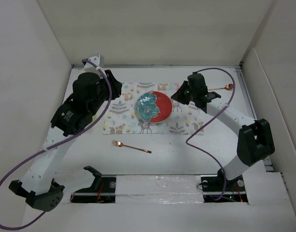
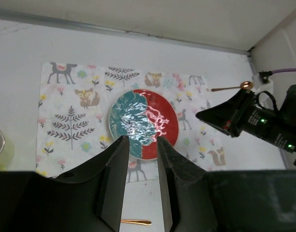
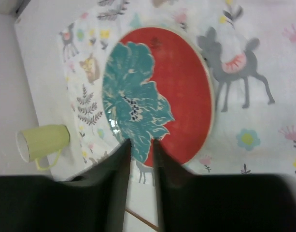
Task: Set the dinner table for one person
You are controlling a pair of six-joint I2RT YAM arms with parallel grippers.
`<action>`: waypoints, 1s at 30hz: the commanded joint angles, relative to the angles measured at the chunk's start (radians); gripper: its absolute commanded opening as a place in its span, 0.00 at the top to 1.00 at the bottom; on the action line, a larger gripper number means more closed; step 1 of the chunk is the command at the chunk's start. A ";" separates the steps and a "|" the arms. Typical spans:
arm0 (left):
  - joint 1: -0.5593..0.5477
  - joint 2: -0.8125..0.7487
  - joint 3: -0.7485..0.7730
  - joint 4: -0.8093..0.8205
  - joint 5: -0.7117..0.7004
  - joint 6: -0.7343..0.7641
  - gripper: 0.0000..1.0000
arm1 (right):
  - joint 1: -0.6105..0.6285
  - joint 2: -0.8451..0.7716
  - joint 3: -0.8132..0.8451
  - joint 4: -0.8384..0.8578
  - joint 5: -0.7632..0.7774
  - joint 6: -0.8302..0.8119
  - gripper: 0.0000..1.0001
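On the white dinner table [image 1: 186, 154] lies an animal-print placemat [image 1: 123, 116], with a red and teal plate [image 1: 153, 107] flat at its middle. My left gripper [image 2: 142, 140] hovers open over the mat's left part [image 1: 118, 91], its fingers framing the plate's near rim [image 2: 148, 116], nothing between them. Just right of the plate, my right gripper [image 1: 176, 96] stands closed and empty [image 3: 141, 142] above the plate's edge [image 3: 157, 92]. A copper fork [image 1: 131, 146] lies on bare table in front of the mat. A copper spoon [image 1: 222, 87] lies at the back right.
A light green mug [image 3: 41, 142] stands upright left of the placemat, hidden under the left arm in the top view. White panel walls [image 1: 32, 72] close in the table on three sides. A purple cable [image 1: 205, 130] loops over the mat's right end.
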 commanded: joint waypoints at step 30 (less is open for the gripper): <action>0.003 -0.265 0.251 -0.306 0.191 -0.132 0.71 | 0.713 1.010 1.358 -0.075 0.176 -0.478 0.10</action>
